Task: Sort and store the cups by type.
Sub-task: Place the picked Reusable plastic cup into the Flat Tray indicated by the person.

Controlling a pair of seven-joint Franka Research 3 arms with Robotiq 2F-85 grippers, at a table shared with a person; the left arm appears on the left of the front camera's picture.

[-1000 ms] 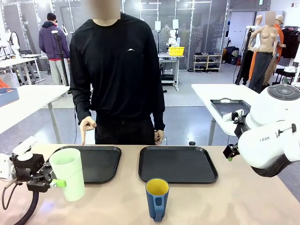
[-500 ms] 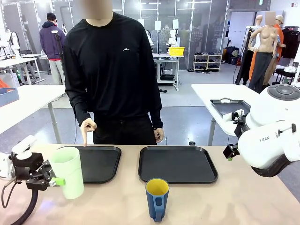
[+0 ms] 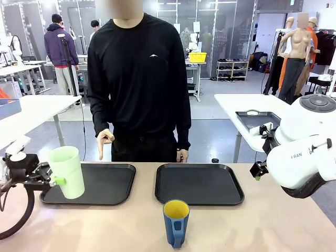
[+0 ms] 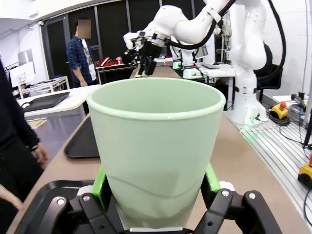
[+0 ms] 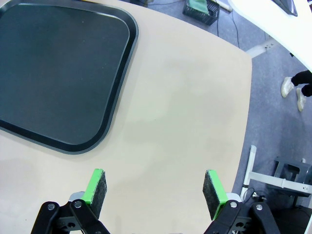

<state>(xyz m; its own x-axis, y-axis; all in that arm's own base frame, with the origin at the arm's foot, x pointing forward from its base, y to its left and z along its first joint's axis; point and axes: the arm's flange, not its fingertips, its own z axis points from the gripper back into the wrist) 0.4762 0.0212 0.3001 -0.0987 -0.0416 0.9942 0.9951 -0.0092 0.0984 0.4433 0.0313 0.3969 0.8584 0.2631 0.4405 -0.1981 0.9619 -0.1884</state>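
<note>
Our left gripper (image 3: 56, 181) pinches the tumbler (image 3: 67, 169) at frame left, above the left tray (image 3: 113, 185) edge; next we should set it down there. Our right gripper (image 5: 155, 191) is spread; the mug (image 3: 176, 221) waits bottom centre.

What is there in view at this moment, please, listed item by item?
tumbler: one, pale mint green, held off the table by the left gripper, in front of the left tray's outer edge.
mug: one, dark blue with yellow inside, upright on the table's near middle.
left tray: one, black, far left of the table.
right tray: one, black, beside it, nothing on it.
table: one, beige, under everything.
person: one, black top, standing at the far side; a hand points down above the left tray.
left gripper: shut on the tumbler.
right gripper: open, over bare table beside the right tray.
</note>
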